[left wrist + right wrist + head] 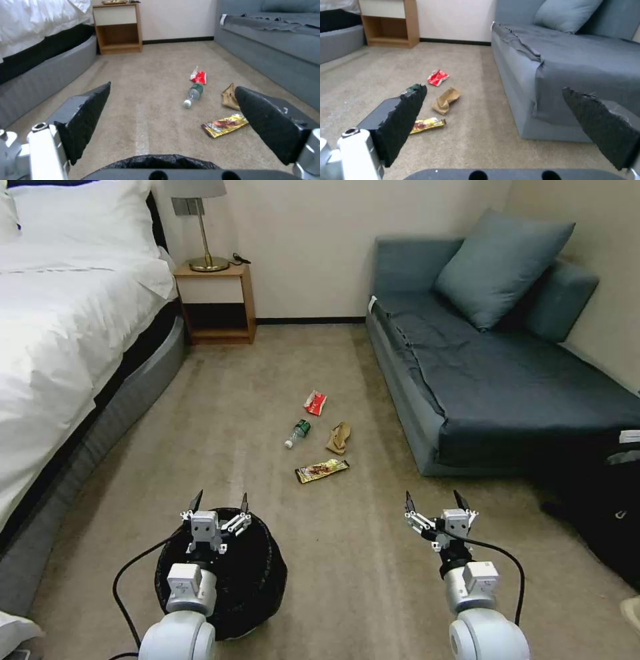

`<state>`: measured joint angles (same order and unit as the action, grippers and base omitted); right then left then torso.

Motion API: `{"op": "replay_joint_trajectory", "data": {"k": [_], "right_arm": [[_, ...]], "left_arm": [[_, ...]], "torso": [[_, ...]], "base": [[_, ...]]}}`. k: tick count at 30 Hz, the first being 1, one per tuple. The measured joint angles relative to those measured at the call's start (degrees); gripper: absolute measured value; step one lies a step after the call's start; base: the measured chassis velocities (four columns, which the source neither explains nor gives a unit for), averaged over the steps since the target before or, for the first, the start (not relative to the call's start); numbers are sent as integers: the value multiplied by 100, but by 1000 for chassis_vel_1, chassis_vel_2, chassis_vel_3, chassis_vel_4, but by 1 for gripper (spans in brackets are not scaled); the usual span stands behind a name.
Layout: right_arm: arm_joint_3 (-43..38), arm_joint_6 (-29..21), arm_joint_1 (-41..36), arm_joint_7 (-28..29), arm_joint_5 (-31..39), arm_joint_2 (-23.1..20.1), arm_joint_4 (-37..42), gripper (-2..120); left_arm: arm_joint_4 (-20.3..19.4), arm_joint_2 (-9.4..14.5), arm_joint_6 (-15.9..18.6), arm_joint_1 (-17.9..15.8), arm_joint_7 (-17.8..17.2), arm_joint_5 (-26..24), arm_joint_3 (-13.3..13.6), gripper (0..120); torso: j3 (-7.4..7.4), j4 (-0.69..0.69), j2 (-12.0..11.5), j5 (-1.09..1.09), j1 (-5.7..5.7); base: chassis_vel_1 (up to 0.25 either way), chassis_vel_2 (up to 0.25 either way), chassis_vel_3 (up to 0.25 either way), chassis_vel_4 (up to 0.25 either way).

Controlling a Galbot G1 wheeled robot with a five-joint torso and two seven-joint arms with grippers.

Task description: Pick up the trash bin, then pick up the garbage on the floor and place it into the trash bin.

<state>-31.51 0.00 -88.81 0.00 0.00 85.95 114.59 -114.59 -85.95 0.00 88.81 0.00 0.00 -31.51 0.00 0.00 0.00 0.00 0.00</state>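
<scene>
The trash bin (pixel 257 570), round with a black bag liner, stands on the carpet at the near left; its rim (pixel 160 160) shows in the left wrist view. My left gripper (pixel 219 503) hovers open above the bin's far rim. My right gripper (pixel 434 502) hangs open over bare carpet to the right. The garbage lies ahead in mid-floor: a red-and-white packet (pixel 315 402) (pixel 199 76) (pixel 437 77), a small clear bottle with a green label (pixel 298 433) (pixel 193 94), a tan paper bag (pixel 339 437) (pixel 229 99) (pixel 446 100), and a gold-brown wrapper (pixel 322 470) (pixel 224 124) (pixel 427 124).
A white bed (pixel 60 327) runs along the left, a blue-grey sofa (pixel 507 373) with a cushion along the right. A wooden nightstand (pixel 217 303) with a lamp stands against the far wall. A dark bag (pixel 603 507) sits at the right edge. Open carpet lies between.
</scene>
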Motion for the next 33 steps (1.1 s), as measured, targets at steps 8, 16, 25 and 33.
{"op": "replay_joint_trajectory", "data": {"k": [8, 16, 25, 33], "right_arm": [[0, 0, 0, 0, 0, 0, 0, 100], [0, 0, 0, 0, 0, 0, 0, 100], [33, -329, -72, 325, -125, 94, 337, 100], [165, -1496, -382, 1395, -542, 369, 1560, 100]], "left_arm": [[0, 0, 0, 0, 0, 0, 0, 100], [0, 0, 0, 0, 0, 0, 0, 100], [-61, 7, 127, -1, -15, -78, -40, 100], [-848, 107, 1483, -44, -246, -824, -503, 100]], "torso": [[0, 0, 0, 0, 0], [0, 0, 0, 0, 0], [0, 0, 0, 0, 0], [0, 0, 0, 5, 0]], "base": [[0, 0, 0, 0], [0, 0, 0, 0], [0, 0, 0, 0], [0, 0, 0, 0]]}}
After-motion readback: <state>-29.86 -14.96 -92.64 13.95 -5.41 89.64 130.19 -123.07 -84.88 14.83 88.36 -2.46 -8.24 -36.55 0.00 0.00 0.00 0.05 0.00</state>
